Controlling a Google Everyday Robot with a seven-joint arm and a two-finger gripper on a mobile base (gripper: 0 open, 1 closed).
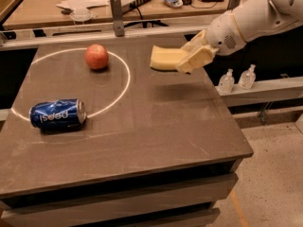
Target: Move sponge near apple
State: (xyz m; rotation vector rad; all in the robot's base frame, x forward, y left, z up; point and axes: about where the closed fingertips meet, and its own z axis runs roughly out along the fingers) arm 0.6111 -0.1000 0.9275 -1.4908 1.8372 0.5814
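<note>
The sponge (pixel 164 58) hung clear of the table (pixel 156 126), over its far right part, with a soft shadow on the top below it; its long axis ran roughly left to right in the camera view, and its free end pointed toward the apple (pixel 96 56). Its other end was pinched between the cream-yellow fingers of the gripper (pixel 186 58), which were closed down to the slab's thickness and held nothing else; the arm reached in from the right edge of the view. The apple sat to the left of the sponge and farther back on the table, well apart from it, just inside the far arc of a white ring (pixel 128 74); the coming move looked to me like a carry toward the back of the table and leftward, then a lowering beside the fruit. A Pepsi can (pixel 57 113) lay on its side nearer the front left, off that line; two small bottles (pixel 227 82) stood on a ledge past the table's right edge.
</note>
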